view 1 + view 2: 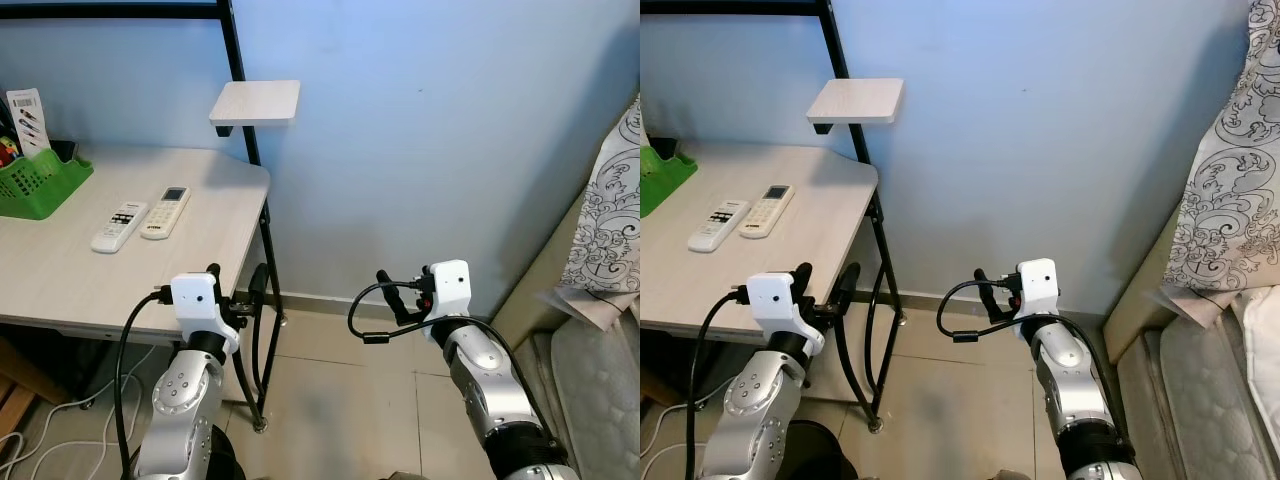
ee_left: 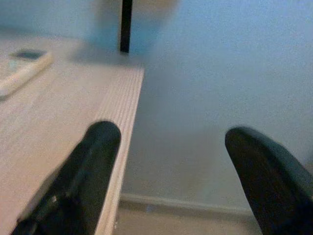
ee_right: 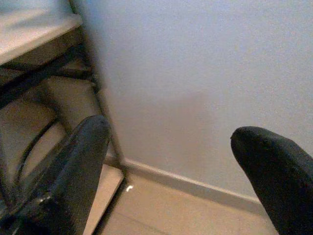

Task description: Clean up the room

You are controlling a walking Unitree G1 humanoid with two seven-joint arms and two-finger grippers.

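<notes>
Both jaws spread, empty: left gripper (image 2: pixel 168 161) level with the table (image 1: pixel 60 270) edge, two remotes (image 1: pixel 140 217) beyond it — a careless reach could clip the edge; right gripper (image 3: pixel 183 166) faces the wall.

Ahead of my left claw (image 1: pixel 234 279): desk (image 1: pixel 60 280) edge, its black leg (image 1: pixel 268 300) close beside.
Past it: two remotes (image 1: pixel 140 218), open desktop around them.
Ahead of my right claw (image 1: pixel 392 291): bare wall (image 1: pixel 430 130), open floor (image 1: pixel 330 390) below.
Right side: bed (image 1: pixel 585 300) hems me in.

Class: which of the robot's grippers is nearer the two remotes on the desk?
Left. The left gripper hovers at the desk edge, near the remotes; the right gripper is off over the floor.
</notes>
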